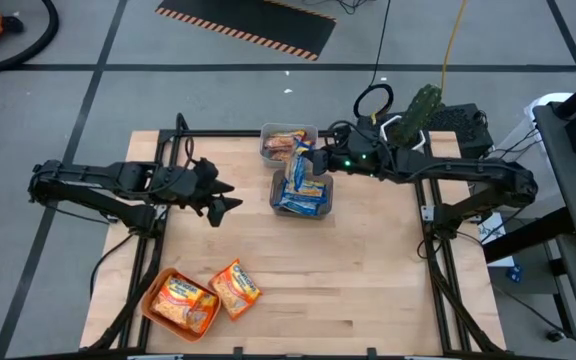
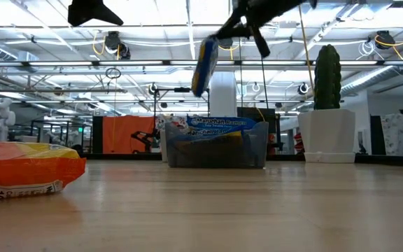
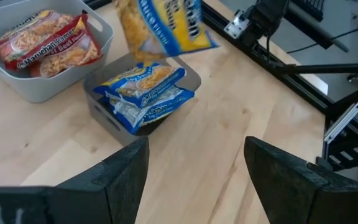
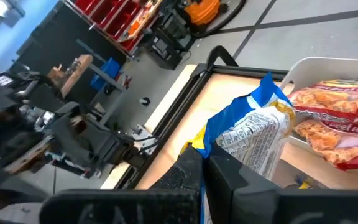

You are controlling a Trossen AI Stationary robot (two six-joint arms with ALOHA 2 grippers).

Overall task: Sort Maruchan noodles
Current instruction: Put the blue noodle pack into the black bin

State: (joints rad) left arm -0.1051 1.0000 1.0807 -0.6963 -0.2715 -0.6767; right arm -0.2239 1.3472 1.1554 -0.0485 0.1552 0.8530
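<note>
The right gripper (image 1: 313, 158) has its fingers pinched on a blue Maruchan packet (image 1: 298, 167), which dangles above the clear bin (image 1: 302, 193) of blue packets. The left gripper (image 1: 230, 203) hovers nearby over the counter (image 1: 368, 270), fingers spread and empty.

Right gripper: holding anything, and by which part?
Yes. The right gripper is shut on a blue Maruchan packet, pinched at one end, so it dangles over the clear bin. The left gripper is open, empty.

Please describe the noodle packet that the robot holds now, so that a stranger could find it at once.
Start at the two bins at the table's far edge. Above the nearer one, which holds blue packets, the right gripper is shut on a blue and yellow packet. It alone hangs in the air; every other packet lies down.
</note>
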